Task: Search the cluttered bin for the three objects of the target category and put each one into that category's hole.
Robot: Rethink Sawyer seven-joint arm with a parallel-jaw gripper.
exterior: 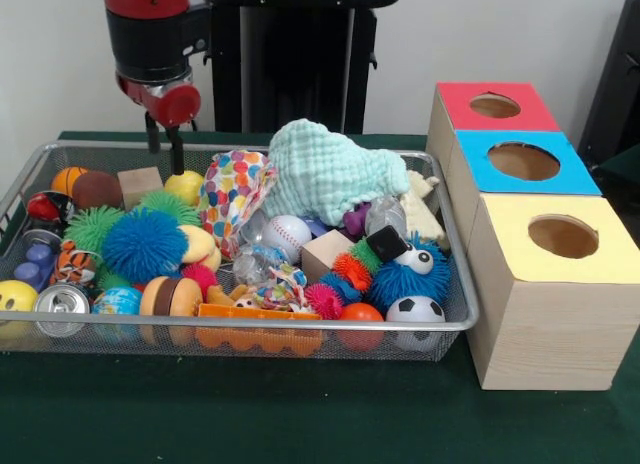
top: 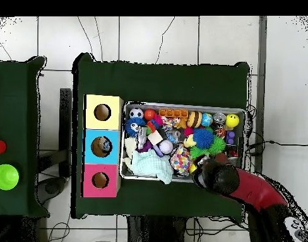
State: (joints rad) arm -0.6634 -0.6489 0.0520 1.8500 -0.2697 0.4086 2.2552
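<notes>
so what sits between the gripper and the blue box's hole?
Front view: from the gripper toward the hole lie the polka-dot bag, then the mint knitted cloth, then the bin rim.

Setting: a green-covered table (exterior: 300, 424) before a pale wall (exterior: 50, 64).
White floor tiles (top: 182, 38) surrounded the table, with cables trailing.

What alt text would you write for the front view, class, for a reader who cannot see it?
A red and black robot gripper hangs open over the far left of a wire mesh bin heaped with toys, balls and a mint knitted cloth. To the right stand three wooden boxes, topped red, blue and yellow, each with a round hole.
</notes>
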